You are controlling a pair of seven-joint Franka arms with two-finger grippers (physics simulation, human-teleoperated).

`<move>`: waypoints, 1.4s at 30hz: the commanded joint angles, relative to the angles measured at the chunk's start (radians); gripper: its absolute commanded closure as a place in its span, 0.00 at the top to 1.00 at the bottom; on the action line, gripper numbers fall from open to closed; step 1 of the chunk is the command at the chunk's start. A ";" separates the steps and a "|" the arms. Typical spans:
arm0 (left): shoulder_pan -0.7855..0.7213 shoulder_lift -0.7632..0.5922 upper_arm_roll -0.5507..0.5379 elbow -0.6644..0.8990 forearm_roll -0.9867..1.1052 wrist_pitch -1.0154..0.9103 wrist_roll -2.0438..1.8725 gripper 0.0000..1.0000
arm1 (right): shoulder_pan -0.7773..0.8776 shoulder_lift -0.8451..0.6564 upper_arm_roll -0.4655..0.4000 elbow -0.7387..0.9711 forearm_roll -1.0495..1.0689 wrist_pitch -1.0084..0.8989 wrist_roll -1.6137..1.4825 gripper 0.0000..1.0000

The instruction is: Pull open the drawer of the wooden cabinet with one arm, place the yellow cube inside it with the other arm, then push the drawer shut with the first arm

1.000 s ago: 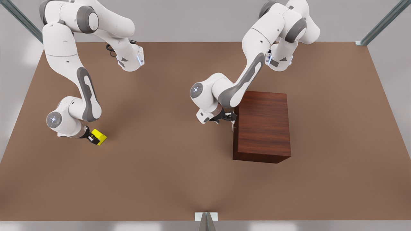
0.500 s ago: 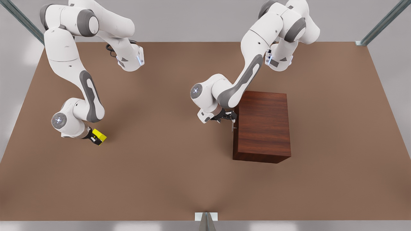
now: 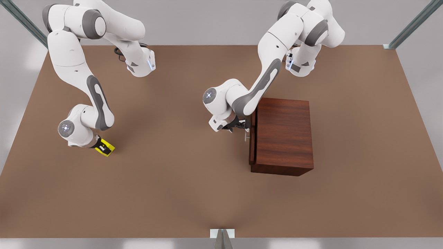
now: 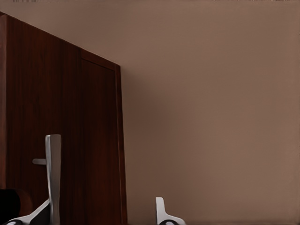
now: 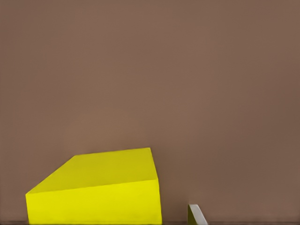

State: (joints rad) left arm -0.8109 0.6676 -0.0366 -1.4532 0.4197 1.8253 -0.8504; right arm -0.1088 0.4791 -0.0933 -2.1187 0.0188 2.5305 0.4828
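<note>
drawer (image 3: 252,145): front stands proud of the wooden cabinet (image 3: 283,136) by a thin gap on the side facing the front view's left; judged barely started on opening. Rigid wood, probably slides on a straight track; pull should be straight out.
handle (image 3: 246,135): thin silver bar on the drawer front, also seen in the left wrist view (image 4: 41,161). Judged the only sensible hold; thin and smooth, so it may slip out of a loose pinch.
left end effector (image 3: 241,125): at the handle's upper end. In the wrist view one fingertip (image 4: 53,173) lies across the drawer front by the bar and the other sits apart; whether it pinches the bar, cannot tell.
yellow cube (image 3: 105,147): on the counter (image 3: 193,193) at the front view's left, well apart from the cabinet. Rigid, flat-faced, likely light; take it on two opposite faces. Large in the right wrist view (image 5: 101,187).
right end effector (image 3: 100,147): down at the cube, fingers straddling it; spread or clamped, cannot tell.
counts: one cabinet, one drawer, one handle, one cube, two arms.
risk: judged handle slip during the pull; cube twisting if gripped off-centre.
</note>
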 commanded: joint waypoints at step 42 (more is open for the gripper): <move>-0.099 0.107 -0.002 0.198 -0.009 -0.001 -0.141 1.00 | -0.006 -0.123 0.093 0.465 -0.036 -0.665 -0.075 0.70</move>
State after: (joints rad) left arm -0.9084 0.7753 -0.0377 -1.2585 0.4104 1.8252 -0.9545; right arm -0.1145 0.3566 -0.0021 -1.6673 0.0019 2.0105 0.4645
